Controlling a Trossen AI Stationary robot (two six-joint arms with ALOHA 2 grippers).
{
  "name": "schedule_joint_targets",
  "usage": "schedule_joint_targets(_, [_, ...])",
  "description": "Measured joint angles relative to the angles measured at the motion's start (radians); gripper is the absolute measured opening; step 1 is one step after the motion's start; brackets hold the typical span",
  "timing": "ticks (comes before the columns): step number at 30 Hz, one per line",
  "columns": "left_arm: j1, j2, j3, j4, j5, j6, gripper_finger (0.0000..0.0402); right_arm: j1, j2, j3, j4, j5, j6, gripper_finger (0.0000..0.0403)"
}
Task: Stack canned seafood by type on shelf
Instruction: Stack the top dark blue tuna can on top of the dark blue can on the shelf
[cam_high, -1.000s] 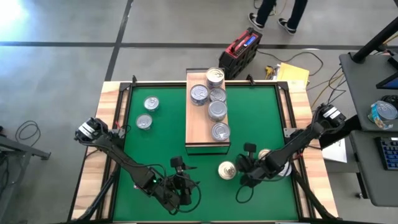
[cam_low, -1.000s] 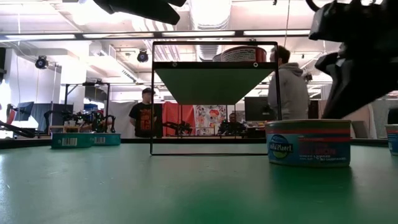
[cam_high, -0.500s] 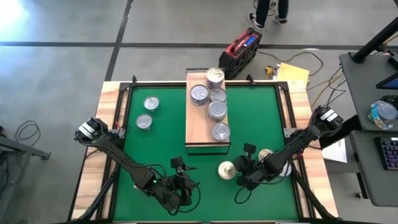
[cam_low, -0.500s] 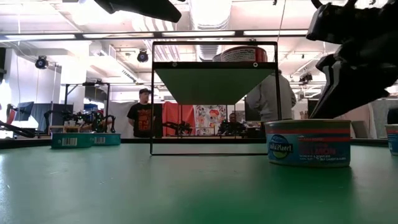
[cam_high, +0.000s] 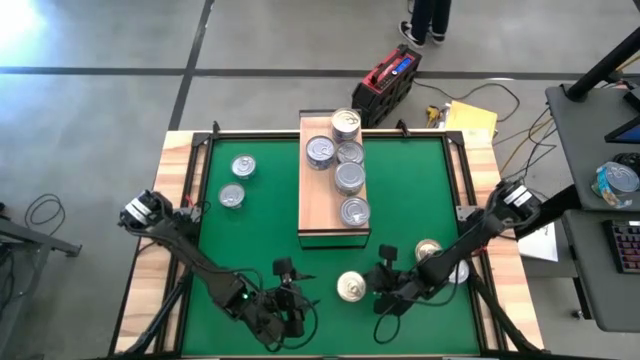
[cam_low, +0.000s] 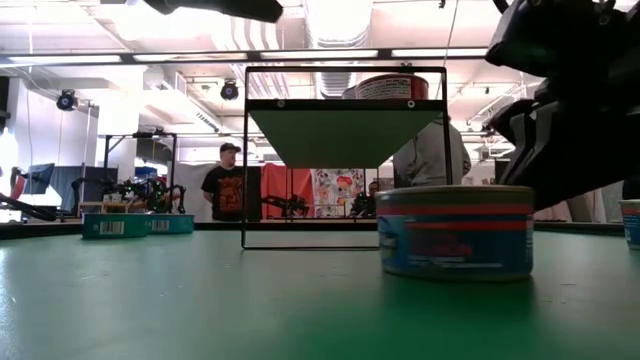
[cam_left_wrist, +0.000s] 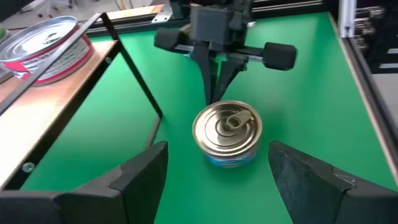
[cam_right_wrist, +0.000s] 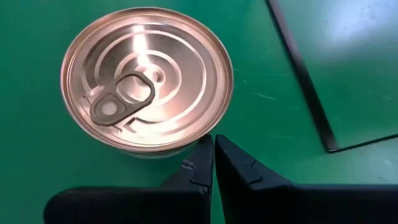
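A gold-lidded can (cam_high: 351, 288) of seafood stands flat on the green mat, near the front edge. My right gripper (cam_high: 373, 287) is shut and sits against the can's right side. My left gripper (cam_high: 300, 308) waits open just left of the can, its fingers (cam_left_wrist: 143, 180) spread toward it without touching. The light-wood shelf (cam_high: 322, 215) runs down the mat's middle with several silver-lidded cans (cam_high: 350, 178) standing on it. A second gold-lidded can (cam_high: 428, 250) stands by my right arm. My right gripper presses its shut fingertips (cam_right_wrist: 205, 163) against the can's side wall (cam_right_wrist: 163, 152), just under the lid's rim, on the side facing the table's right. The fingers slant down from the right. The can stands upright, its base flat on the mat.
Two silver-lidded cans (cam_high: 243, 166) (cam_high: 231, 196) stand on the mat's left half. The shelf's dark frame (cam_low: 343, 160) rises behind the can in the low view. The mat has a raised black border (cam_high: 182, 190). A red toolbox (cam_high: 390, 78) lies on the floor beyond the far edge.
My right gripper, staying shut, has moved down and toward the table's left and near edges. It has pushed the gold-lidded can, which has slid upright along the mat toward my left gripper.
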Motion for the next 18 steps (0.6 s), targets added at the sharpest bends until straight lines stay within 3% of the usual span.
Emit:
schedule_joint_targets(6, [-0.017, 0.0, -0.001, 0.001, 0.003, -0.025, 0.0261, 0.003, 0.021, 0.039, 0.005, -0.008, -0.014, 0.0009])
schedule_joint_targets(11, [-0.018, 0.0, -0.013, 0.005, 0.073, -0.08, 0.0261, 0.005, 0.02, 0.073, 0.013, -0.027, -0.06, 0.0009])
schedule_joint_targets(18, [-0.044, 0.001, -0.019, 0.0, 0.098, -0.077, 0.0241, 0.004, -0.021, 0.082, -0.03, -0.046, -0.001, 0.0009])
